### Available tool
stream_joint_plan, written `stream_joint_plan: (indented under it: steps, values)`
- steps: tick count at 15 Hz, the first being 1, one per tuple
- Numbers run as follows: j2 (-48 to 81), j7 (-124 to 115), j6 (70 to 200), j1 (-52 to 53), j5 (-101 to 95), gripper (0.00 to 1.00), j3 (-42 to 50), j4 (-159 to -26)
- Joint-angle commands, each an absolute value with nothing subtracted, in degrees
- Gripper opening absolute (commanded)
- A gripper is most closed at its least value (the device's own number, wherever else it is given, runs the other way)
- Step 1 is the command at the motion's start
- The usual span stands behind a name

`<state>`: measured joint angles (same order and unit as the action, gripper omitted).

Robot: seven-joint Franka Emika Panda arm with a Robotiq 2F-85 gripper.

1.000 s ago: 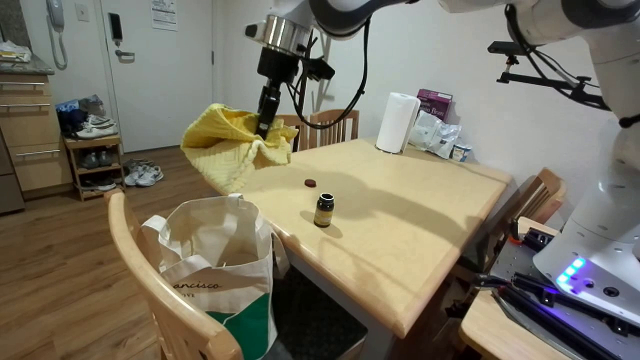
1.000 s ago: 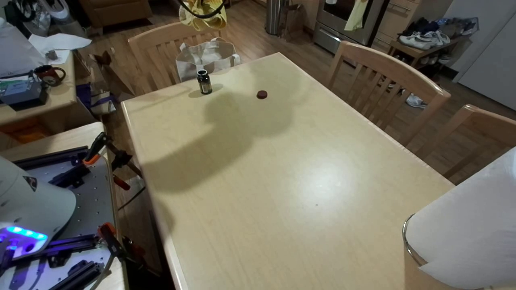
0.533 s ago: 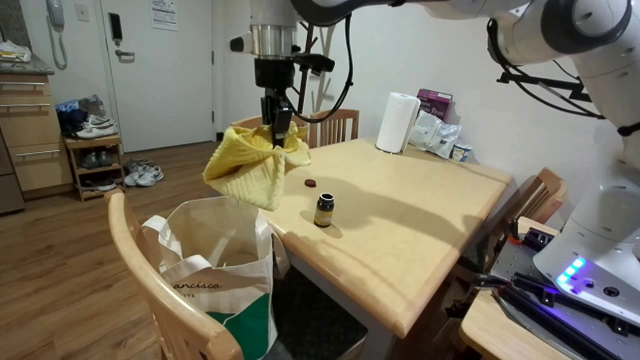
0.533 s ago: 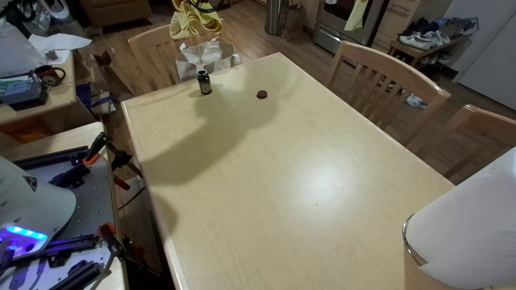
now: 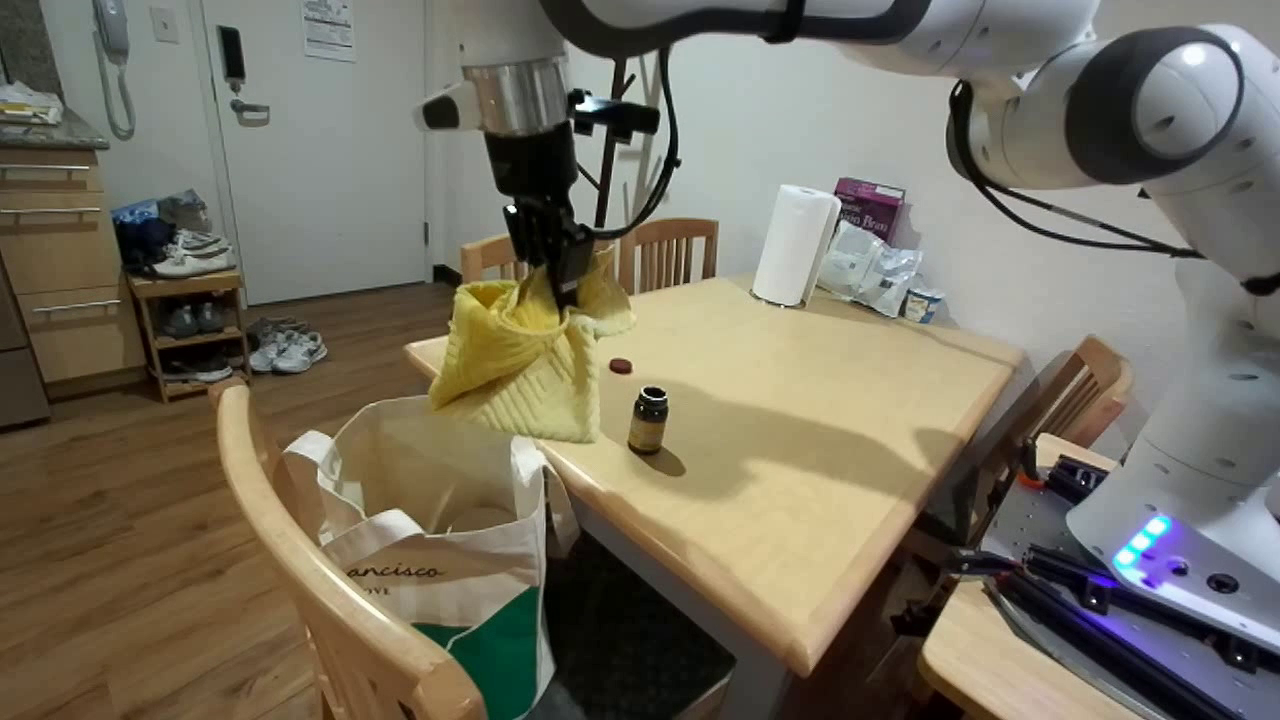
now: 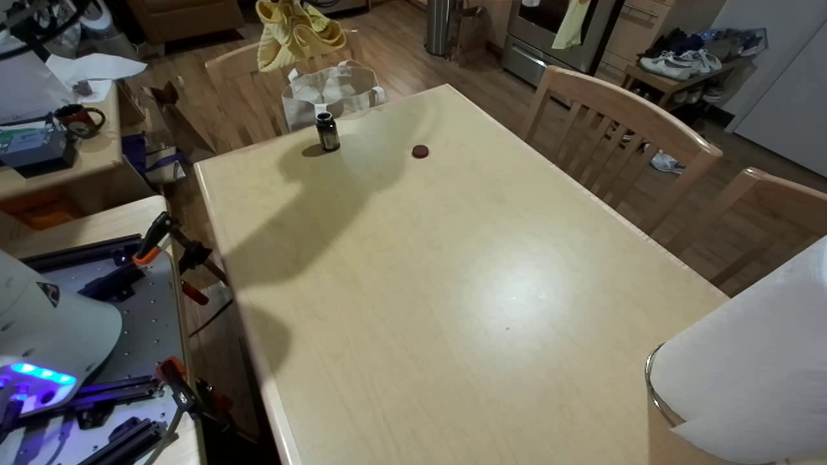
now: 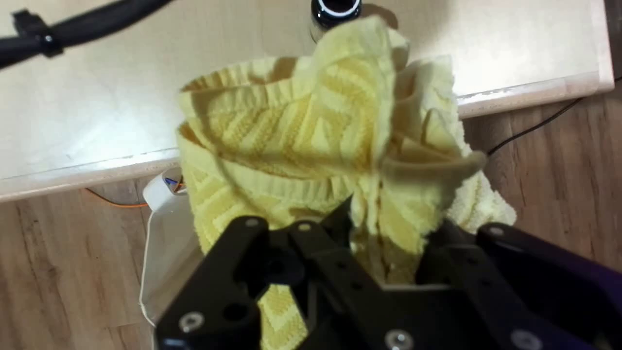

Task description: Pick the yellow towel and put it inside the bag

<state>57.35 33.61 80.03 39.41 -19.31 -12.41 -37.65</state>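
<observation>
The yellow towel [image 5: 520, 370] hangs bunched from my gripper [image 5: 566, 292], above the table corner and the bag's far rim in an exterior view. The towel also shows at the top of an exterior view [image 6: 300, 39] and fills the middle of the wrist view [image 7: 291, 131]. In the wrist view the gripper [image 7: 391, 233] is shut on a thick fold of towel between its fingers. The cream and green tote bag [image 5: 440, 570] stands open on a chair; it also shows in an exterior view [image 6: 300, 108]. Its lower inside is hidden.
A small dark open bottle [image 5: 648, 422] and its red-brown cap [image 5: 620, 366] sit on the table [image 5: 760, 560] near the bag. A wooden chair back [image 5: 330, 590] stands beside the bag. A paper towel roll [image 5: 797, 245] stands at the table's far side.
The gripper, holding the towel, has moved sideways. The towel has moved right in an exterior view and left in an exterior view. The wrist has swung from one tilt to the opposite. Bag unchanged.
</observation>
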Motion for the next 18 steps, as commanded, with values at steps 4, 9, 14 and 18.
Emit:
stream_joint_plan:
  steps: [4,9,14,18]
  values:
    - [63.48,43.57,80.82,41.65,-18.96,0.05,-9.02,-29.56]
    - [66.10,42.82,80.64,43.90,-19.94,0.05,-4.80,-26.91]
    - [71.75,41.70,83.08,47.99,-21.32,0.05,-1.02,-24.84]
    - [74.33,43.49,83.63,50.57,-23.45,0.05,2.38,-23.34]
